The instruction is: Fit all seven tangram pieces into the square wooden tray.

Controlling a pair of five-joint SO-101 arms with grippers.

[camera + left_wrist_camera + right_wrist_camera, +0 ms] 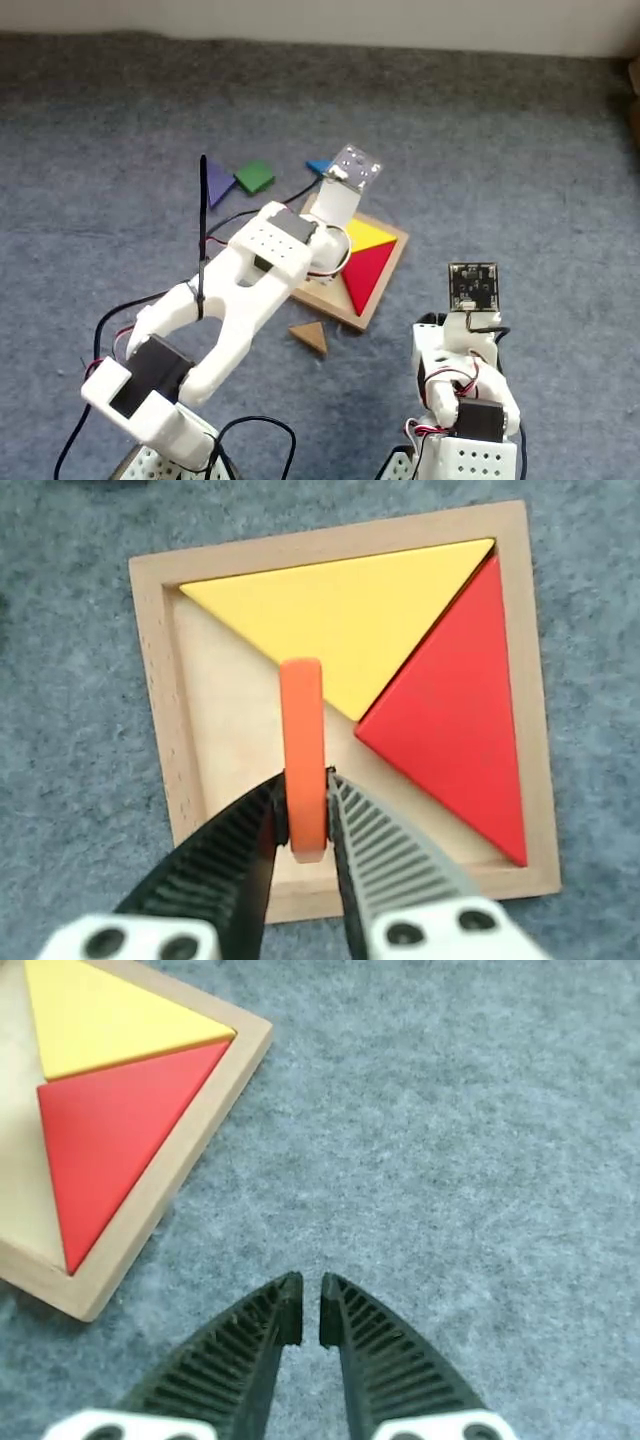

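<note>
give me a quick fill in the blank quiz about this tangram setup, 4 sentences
1. The left arm's jaws hold the orange piece over the wooden ___.
2. ___ triangles lie flat in the tray: the yellow triangle and the red triangle.
3. The green square and the purple triangle lie side by side on the ___.
4. The right arm's jaws hold ___.

Missing words: tray; two; carpet; nothing.

Grey-blue carpet (520, 130) covers the whole surface, meeting a pale wall (400, 20) along the far edge.
</note>
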